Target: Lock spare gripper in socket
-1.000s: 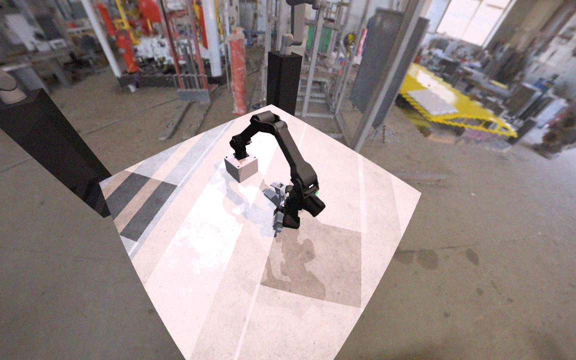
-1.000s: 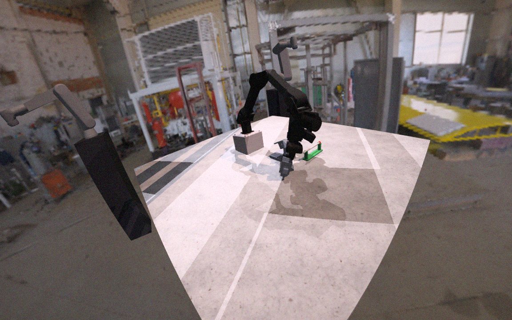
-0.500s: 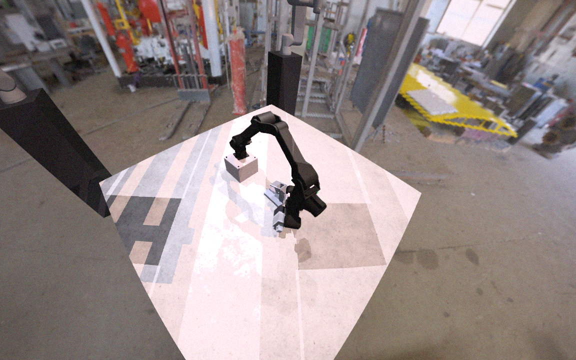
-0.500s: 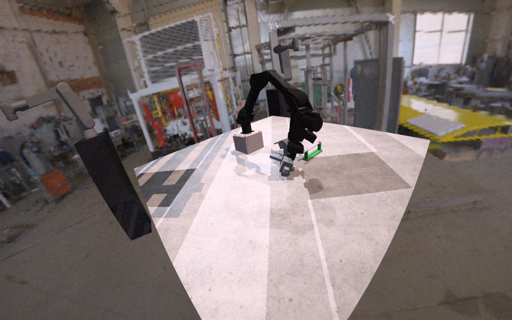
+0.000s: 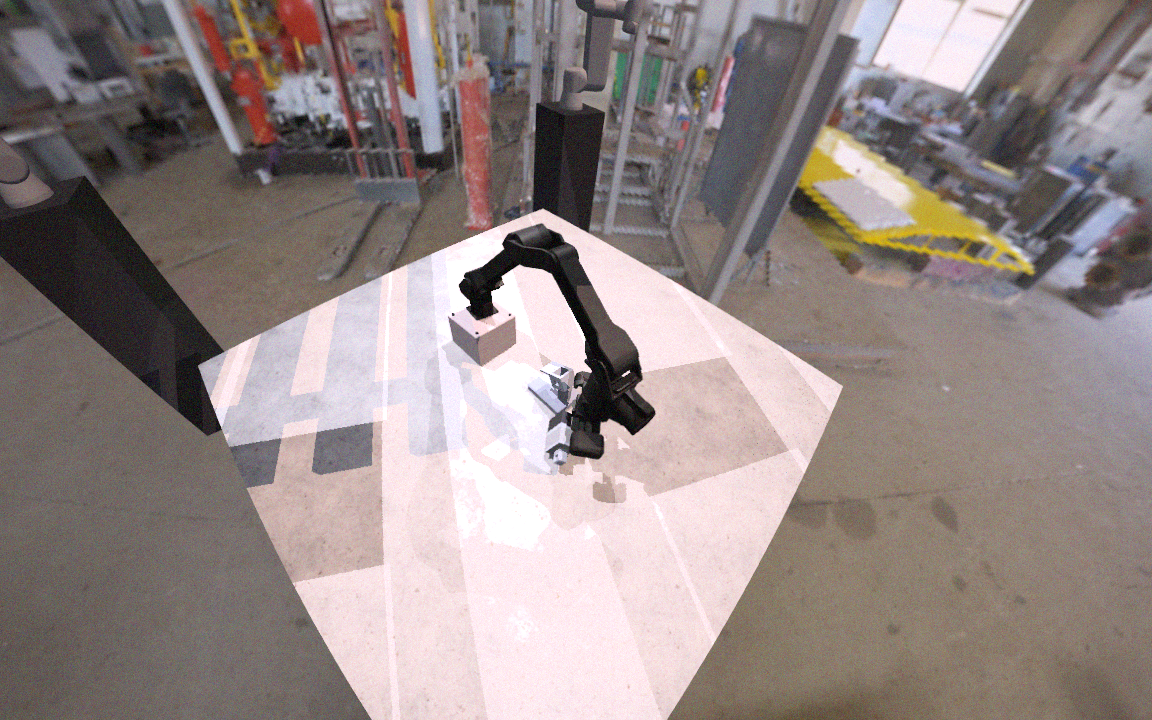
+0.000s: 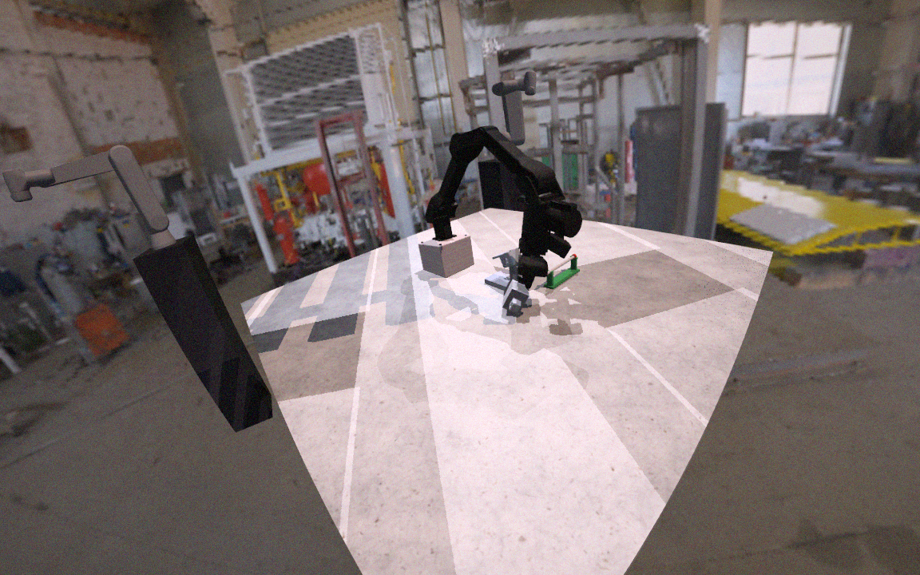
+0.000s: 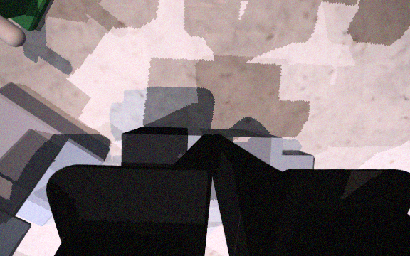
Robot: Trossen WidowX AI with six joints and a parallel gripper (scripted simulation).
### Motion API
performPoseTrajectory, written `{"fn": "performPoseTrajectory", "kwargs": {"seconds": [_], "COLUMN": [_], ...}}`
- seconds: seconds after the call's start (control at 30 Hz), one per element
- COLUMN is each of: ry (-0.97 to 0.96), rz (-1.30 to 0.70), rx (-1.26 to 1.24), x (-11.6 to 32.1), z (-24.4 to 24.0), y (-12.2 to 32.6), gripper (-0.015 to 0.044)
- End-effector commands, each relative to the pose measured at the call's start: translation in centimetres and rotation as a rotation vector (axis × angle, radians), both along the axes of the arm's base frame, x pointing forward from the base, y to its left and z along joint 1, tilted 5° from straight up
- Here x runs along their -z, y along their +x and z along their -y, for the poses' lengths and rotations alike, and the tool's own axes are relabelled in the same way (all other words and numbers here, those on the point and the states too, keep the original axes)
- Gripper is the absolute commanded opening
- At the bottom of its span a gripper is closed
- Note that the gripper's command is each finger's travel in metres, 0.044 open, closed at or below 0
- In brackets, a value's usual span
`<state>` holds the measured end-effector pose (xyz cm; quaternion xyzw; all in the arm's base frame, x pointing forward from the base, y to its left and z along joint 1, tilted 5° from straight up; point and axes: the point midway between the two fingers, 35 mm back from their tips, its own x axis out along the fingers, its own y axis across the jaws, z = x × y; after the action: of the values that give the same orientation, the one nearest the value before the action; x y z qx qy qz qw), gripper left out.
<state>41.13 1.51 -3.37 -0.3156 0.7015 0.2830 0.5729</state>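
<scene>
My gripper (image 5: 573, 414) (image 6: 522, 280) (image 7: 211, 143) is shut; its fingertips meet and nothing shows clearly between them. Just beyond the tips is a blocky grey-blue part (image 5: 555, 438) (image 6: 517, 294) (image 7: 277, 153) with a short stub in the top view; contact with it is unclear. Beside it is a grey plate-like part (image 5: 547, 394) (image 6: 497, 281) (image 7: 9, 121). I cannot tell surely which is the spare gripper and which is the mount, and the socket is hidden. A pale rod (image 6: 561, 264) (image 7: 2, 26) with a red end lies along a green stand.
The green stand (image 6: 562, 278) (image 7: 30, 21) is on the far side of my gripper in the exterior view. The arm's base stands on a beige box (image 5: 483, 342) (image 6: 446, 255). Two dark pedestals carrying grey arms stand by the table's edges.
</scene>
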Motion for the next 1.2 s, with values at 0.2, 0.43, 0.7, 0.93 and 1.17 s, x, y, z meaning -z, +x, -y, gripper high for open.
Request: {"fn": "performPoseTrajectory", "kwargs": {"seconds": [0.2,0.43,0.7,0.93,1.17], "ry": [-0.001,-0.001,0.0,0.0,0.0], "rz": [-0.009,-0.009,-0.009,-0.009,-0.009], "rx": [0.005,0.005,0.005,0.005,0.005], "x": [0.45,0.55,0.67,0.79,0.91], "z": [-0.16,-0.3,-0.45,-0.58,-0.71], "y": [0.02,0.12,0.24,0.35,0.45], "gripper": [0.0,0.0,0.0,0.0,0.0]}}
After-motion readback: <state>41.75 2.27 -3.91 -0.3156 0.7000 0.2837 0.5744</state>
